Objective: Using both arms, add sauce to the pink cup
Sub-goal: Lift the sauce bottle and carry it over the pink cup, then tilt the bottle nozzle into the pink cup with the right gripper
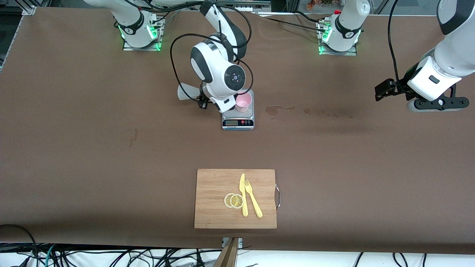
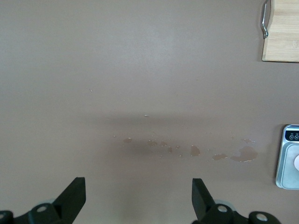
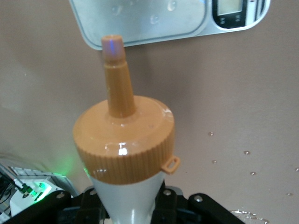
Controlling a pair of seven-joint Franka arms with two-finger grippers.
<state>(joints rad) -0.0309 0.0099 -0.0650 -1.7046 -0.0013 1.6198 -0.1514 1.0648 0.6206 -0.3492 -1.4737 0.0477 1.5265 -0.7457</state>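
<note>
The pink cup (image 1: pixel 244 101) stands on the grey scale (image 1: pixel 238 122), partly hidden by the right arm's wrist. My right gripper (image 1: pixel 203 101) hangs beside the scale and is shut on the sauce bottle (image 1: pixel 186 92), which lies tilted with its whitish body sticking out toward the right arm's end. In the right wrist view the sauce bottle's orange cap (image 3: pixel 124 140) and nozzle point at the scale's metal plate (image 3: pixel 154 18), with my right gripper (image 3: pixel 128 207) clamped round the bottle's body. The cup is out of that view. My left gripper (image 1: pixel 393 91) (image 2: pixel 138 200) waits open over bare table at the left arm's end.
A wooden cutting board (image 1: pixel 215 200) lies nearer the front camera, carrying a yellow knife (image 1: pixel 243 194), a fork (image 1: pixel 253 198) and two lemon slices (image 1: pixel 233 200). Wet stains (image 1: pixel 274 110) (image 2: pixel 243 154) mark the brown table beside the scale (image 2: pixel 287 163). The board's corner (image 2: pixel 282 42) shows in the left wrist view.
</note>
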